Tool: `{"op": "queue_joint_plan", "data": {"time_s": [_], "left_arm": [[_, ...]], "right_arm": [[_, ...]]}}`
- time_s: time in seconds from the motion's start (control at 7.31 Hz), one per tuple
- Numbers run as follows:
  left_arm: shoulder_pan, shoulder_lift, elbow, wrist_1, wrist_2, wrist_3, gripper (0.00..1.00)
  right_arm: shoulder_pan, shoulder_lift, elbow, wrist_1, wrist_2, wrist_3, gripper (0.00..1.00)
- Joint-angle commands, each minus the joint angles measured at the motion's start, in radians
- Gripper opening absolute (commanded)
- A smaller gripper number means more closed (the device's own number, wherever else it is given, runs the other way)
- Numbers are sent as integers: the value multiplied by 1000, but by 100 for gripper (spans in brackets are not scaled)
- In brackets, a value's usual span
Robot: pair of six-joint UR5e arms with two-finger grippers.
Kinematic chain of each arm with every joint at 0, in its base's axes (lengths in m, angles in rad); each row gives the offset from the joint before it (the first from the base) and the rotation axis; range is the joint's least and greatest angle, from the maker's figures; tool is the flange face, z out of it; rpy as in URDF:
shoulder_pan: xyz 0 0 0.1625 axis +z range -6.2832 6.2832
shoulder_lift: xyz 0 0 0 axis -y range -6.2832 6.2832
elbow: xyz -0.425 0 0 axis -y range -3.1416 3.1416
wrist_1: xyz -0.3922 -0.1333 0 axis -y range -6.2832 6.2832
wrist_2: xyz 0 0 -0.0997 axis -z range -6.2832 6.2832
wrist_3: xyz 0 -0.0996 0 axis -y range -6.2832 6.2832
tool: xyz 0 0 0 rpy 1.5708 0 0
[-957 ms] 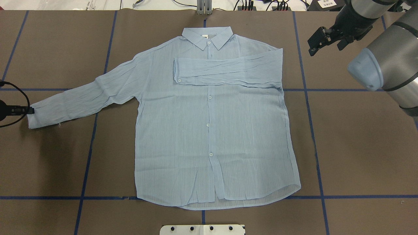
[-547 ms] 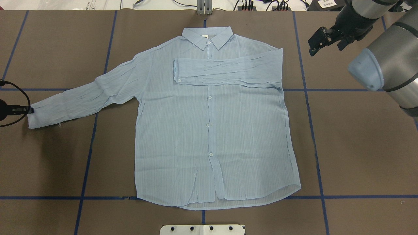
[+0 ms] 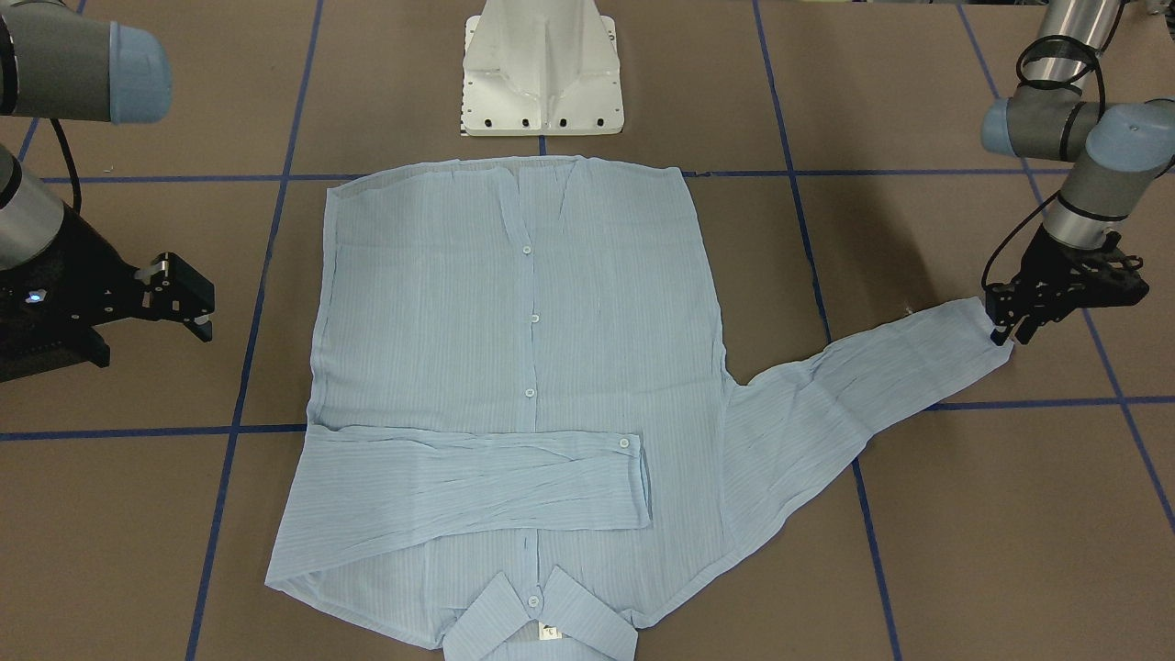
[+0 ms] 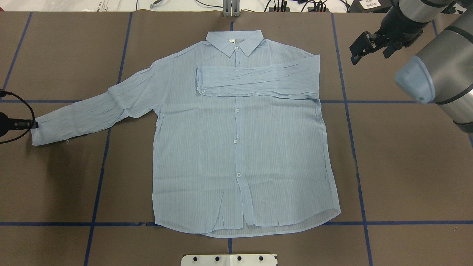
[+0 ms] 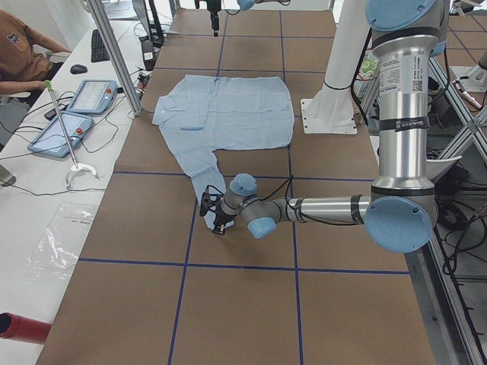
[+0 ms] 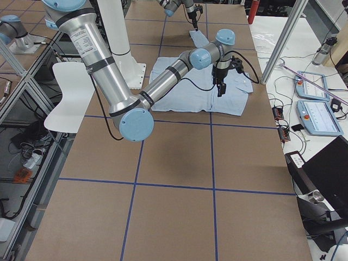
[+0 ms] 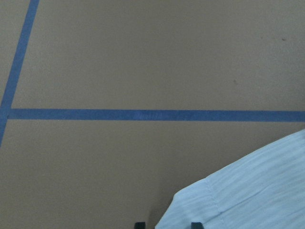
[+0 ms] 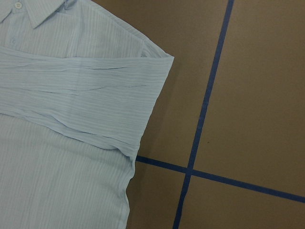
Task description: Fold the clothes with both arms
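Shirt flat, long axis running away from robot, collar at far end. Left gripper jaws slightly apart astride outstretched cuff; right gripper gaping wide, clear of cloth.

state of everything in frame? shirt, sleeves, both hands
Thin light blue striped collared shirt: flat, face up, buttoned, partly folded.
Sleeve on robot's right: folded across the front.
Sleeve on robot's left: stretched out flat.
Black two-finger left hand: open, astride the cuff.
Black two-finger right hand: open, empty, off the shirt.
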Motion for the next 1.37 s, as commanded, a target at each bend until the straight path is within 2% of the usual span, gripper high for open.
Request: {"op": "queue_joint_plan", "data": {"time_s": [0.0,0.41,0.55,0.68,0.96,1.09,1.23], "left_arm": [[3,0,0,0,0,0,43],[6,-8,5,2,0,-2,43],[6,-8,5,2,0,-3,39],[8,-8,0,2,-2,-5,25],[6,-6,-17,3,-6,-3,4],[6,0,-40,6,-9,-3,0],[5,3,-72,24,-21,-3,0]], "right_arm": [[0,-4,0,0,0,0,100],[0,-6,0,0,0,0,100],[0,-7,0,0,0,0,100],[0,-7,0,0,-2,0,100],[0,-7,0,0,0,-1,100],[0,-10,0,1,0,-2,100],[0,-16,0,2,0,-2,100]]}}
